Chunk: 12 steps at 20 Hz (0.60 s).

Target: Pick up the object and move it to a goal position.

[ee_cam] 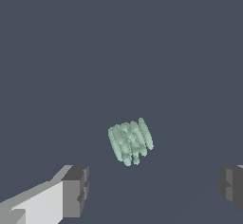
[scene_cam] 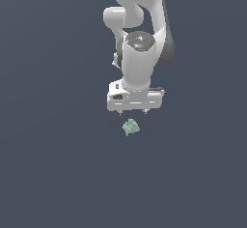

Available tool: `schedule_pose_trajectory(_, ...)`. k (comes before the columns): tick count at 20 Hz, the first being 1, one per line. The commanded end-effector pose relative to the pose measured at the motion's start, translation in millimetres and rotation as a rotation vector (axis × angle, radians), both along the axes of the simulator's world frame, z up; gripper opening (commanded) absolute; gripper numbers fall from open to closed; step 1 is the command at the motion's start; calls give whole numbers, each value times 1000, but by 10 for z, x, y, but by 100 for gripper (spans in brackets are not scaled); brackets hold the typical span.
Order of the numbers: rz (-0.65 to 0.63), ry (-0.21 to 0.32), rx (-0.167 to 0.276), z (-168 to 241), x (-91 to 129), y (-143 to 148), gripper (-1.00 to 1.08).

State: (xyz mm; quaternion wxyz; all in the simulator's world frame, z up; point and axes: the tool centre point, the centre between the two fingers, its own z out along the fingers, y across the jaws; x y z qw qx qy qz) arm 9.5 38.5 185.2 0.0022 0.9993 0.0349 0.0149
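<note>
The object (scene_cam: pixel 130 127) is a tiny pale mint-green ridged block lying on the dark grey floor. In the exterior view it sits just below the white gripper (scene_cam: pixel 133 112), which hangs over it with only the short finger tips showing under the hand. In the wrist view the object (ee_cam: pixel 130 141) lies on the floor between and beyond the two grey fingertips (ee_cam: pixel 76 190), which stand wide apart with nothing between them. The gripper (ee_cam: pixel 154 187) is open and empty.
The white arm (scene_cam: pixel 140 38) rises from the gripper toward the top of the exterior view. The plain dark grey floor (scene_cam: pixel 58 164) surrounds the object on all sides.
</note>
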Motion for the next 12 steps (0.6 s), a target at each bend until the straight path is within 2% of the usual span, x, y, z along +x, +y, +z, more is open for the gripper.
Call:
schedule_pose_trajectory(1, 2, 0, 0, -6, -1, -1, 100)
schedule_pose_trajectory(12, 115, 10, -4, -307, -38, -5, 100)
